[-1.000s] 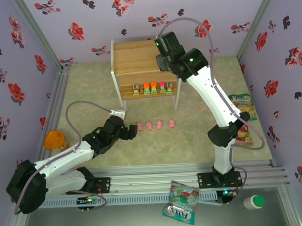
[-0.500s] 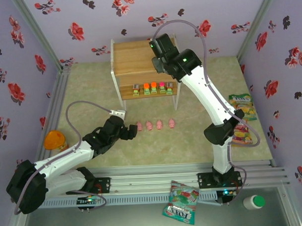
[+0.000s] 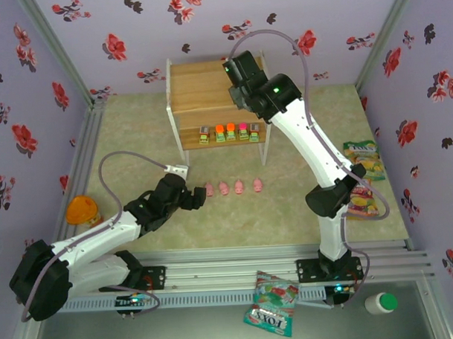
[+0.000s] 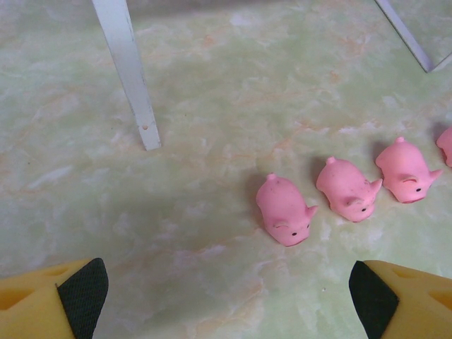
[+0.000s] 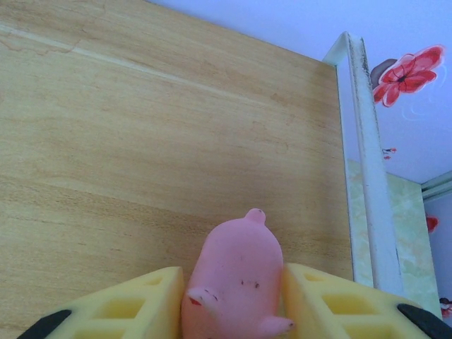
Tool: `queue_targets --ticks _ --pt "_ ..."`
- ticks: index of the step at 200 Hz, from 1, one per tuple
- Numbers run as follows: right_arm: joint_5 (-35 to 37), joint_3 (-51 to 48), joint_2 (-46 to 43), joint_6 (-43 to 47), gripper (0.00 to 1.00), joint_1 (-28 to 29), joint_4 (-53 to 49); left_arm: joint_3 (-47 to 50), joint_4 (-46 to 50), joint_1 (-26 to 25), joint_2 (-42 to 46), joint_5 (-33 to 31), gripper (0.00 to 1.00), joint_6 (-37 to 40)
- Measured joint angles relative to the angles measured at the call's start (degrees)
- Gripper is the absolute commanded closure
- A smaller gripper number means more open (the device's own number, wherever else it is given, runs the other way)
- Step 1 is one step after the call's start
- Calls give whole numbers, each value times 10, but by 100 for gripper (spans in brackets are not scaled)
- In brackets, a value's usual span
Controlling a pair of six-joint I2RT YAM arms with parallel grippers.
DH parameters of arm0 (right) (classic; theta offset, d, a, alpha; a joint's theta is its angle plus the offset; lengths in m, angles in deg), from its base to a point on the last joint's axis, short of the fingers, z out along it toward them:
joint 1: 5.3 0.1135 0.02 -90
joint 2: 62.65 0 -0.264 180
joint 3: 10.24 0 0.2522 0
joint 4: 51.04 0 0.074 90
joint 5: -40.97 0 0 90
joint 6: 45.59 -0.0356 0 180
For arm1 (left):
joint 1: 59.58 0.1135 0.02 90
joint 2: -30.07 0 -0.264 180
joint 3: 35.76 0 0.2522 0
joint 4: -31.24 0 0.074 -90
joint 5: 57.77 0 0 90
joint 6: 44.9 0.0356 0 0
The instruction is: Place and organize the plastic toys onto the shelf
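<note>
Moved: over the last second we see the right arm (image 3: pixel 291 111) swing left, so its wrist hangs further in over the shelf (image 3: pixel 201 85). The left arm (image 3: pixel 102 237) and the toys on the table have kept their places.
Right claw (image 5: pixel 236 300): closed on a pink pig (image 5: pixel 236 268). Both yellow fingers (image 5: pixel 134 307) press against the pig's sides and its snout points toward the camera.
Held pig's place: in the wrist view it sits above the shelf's top board (image 5: pixel 141 127), near the board's right edge and the white corner post (image 5: pixel 364 141). We cannot tell whether it touches the wood.
Left claw (image 4: pixel 227 293): wide open with nothing between the fingers, low over the table (image 4: pixel 212 92).
Floor pigs (image 3: pixel 232 188): four in a row on the table in front of the shelf. The nearest one (image 4: pixel 284 210) lies just ahead of the left claw, apart from both fingers.
Blocky pieces (image 3: pixel 231 133): a tidy row on the shelf's lower board, green bases with grey, orange and pink tops.
Shelf leg (image 4: pixel 131 78): a white leg stands on the table to the left of the floor pigs.
</note>
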Motion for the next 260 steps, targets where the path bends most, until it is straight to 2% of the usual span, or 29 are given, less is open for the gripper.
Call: queue_targets --ticks 189,260 --pt "22 -32 -19 0 57 -3 -1 0 0 0 0 0 7 0" --pt "24 -33 -21 0 49 -3 -1 0 0 0 0 0 7 0"
